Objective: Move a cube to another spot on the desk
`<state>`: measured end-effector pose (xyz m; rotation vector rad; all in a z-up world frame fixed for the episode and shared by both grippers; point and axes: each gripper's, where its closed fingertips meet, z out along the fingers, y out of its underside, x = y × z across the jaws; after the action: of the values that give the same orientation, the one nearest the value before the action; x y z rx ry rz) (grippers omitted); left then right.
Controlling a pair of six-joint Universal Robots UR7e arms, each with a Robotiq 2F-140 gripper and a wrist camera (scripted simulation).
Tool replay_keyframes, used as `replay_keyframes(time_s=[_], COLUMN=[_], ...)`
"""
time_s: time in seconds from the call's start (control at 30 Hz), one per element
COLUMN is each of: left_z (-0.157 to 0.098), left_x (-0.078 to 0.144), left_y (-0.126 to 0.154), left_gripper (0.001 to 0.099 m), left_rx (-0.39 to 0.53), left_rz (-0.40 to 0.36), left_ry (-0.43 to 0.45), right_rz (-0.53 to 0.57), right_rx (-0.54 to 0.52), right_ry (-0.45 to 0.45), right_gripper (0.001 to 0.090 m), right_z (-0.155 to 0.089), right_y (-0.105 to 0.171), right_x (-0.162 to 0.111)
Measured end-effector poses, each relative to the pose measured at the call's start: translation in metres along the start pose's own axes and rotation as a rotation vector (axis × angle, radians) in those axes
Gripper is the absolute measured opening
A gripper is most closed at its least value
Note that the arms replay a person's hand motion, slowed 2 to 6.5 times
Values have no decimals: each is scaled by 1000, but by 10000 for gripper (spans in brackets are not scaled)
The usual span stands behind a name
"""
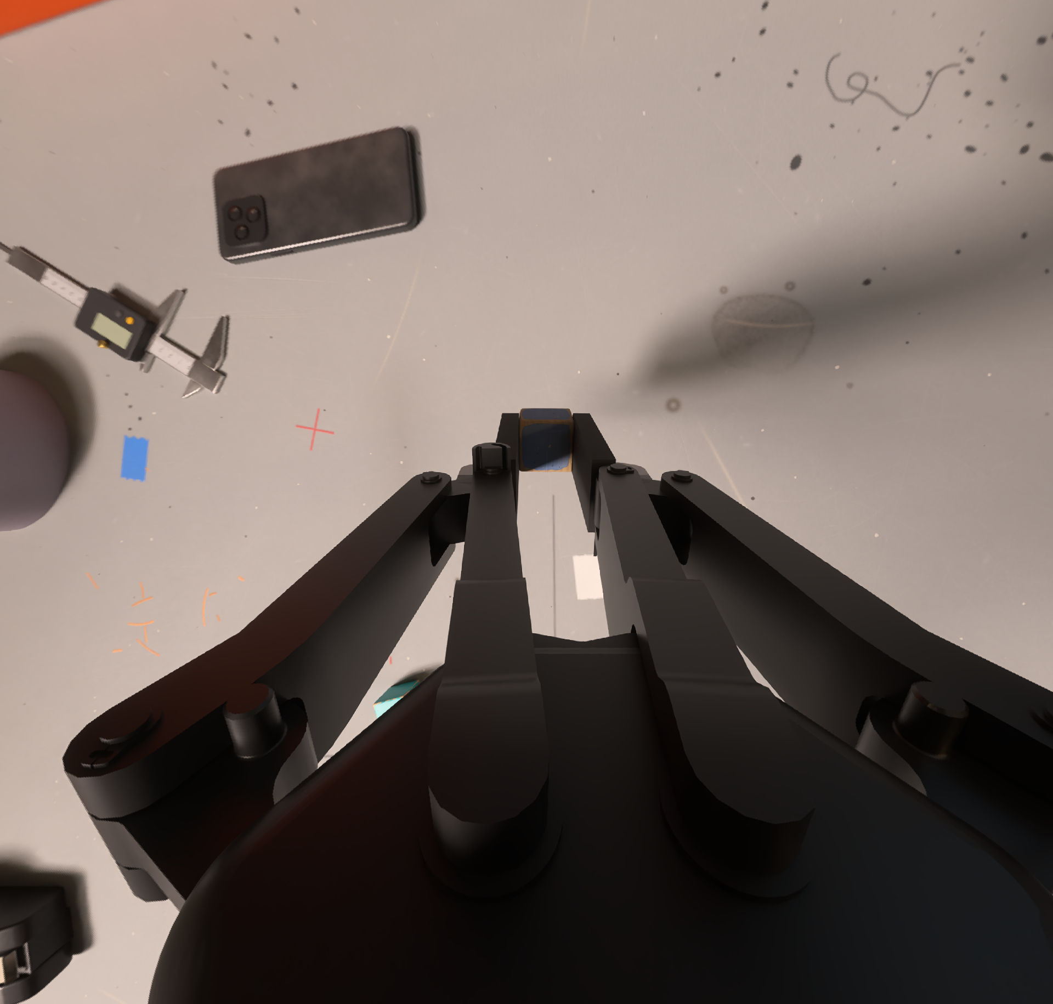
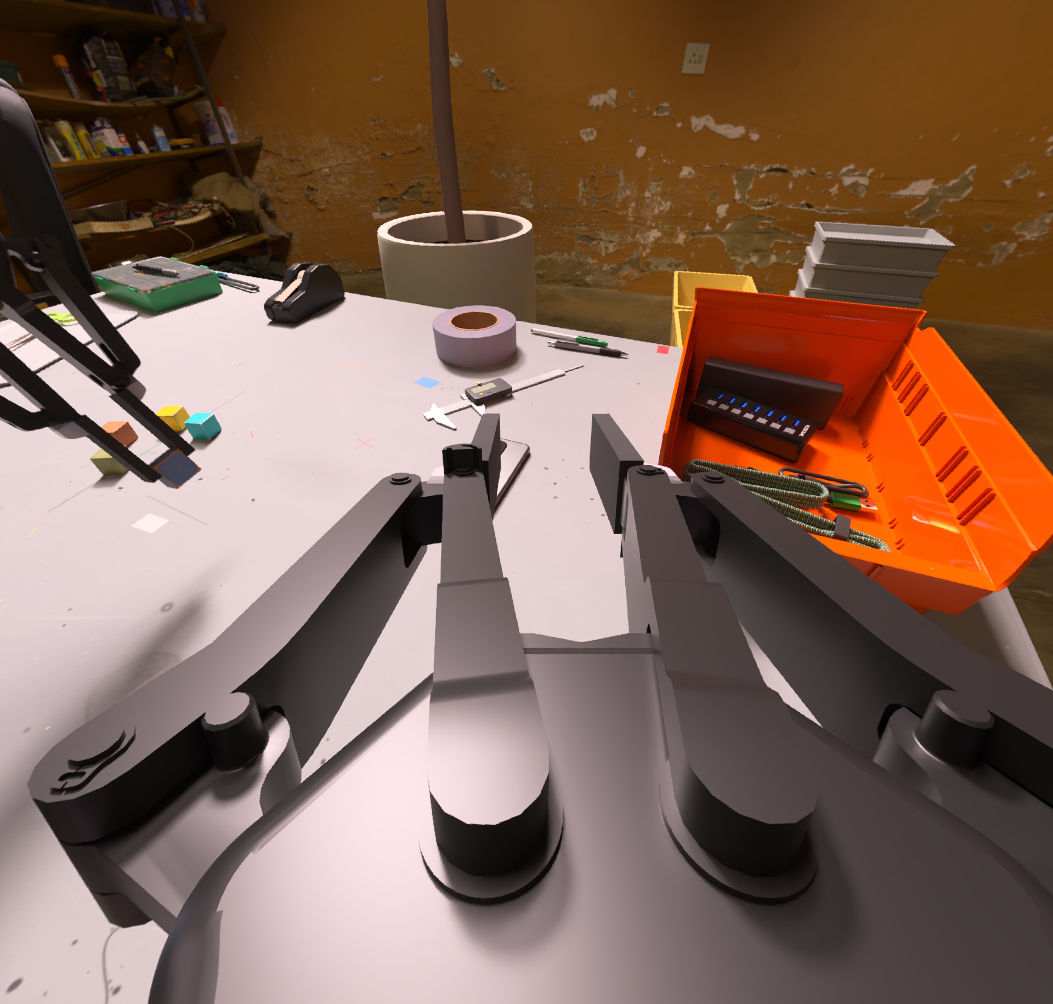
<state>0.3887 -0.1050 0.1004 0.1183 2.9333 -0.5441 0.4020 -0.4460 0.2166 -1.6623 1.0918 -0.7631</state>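
Jaws of the left gripper (image 1: 545, 441) were clamped on the small dark-blue cube with tan edges (image 1: 545, 440), one pad on each side face, cube held at the fingertips. Whether it had cleared the pale grey speckled surface (image 1: 627, 179) couldn't be told. Right gripper (image 2: 544, 452) hung with jaws parted, holding nothing, well apart from it. Best practice, as a judgement: keep the squeeze steady, carry level, steer clear of the dark grey phone (image 1: 317, 195) and steel digital caliper (image 1: 122, 328), set it down flat on a bare patch before release.
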Motion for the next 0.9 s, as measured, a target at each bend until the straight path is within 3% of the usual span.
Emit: replay_keyframes(time_s=[0.4, 0.9], left_z=[42, 65], left_x=[4, 11], left_y=[3, -2], left_gripper=[250, 250], left_rx=[-179, -283], left_rz=[45, 101], left_ry=[85, 133], right_rz=[-10, -15], right_rx=[-1, 4], right_ry=[-6, -24], right_gripper=[427, 427], right_z=[0, 0], right_y=[-1, -4], right_x=[-2, -6])
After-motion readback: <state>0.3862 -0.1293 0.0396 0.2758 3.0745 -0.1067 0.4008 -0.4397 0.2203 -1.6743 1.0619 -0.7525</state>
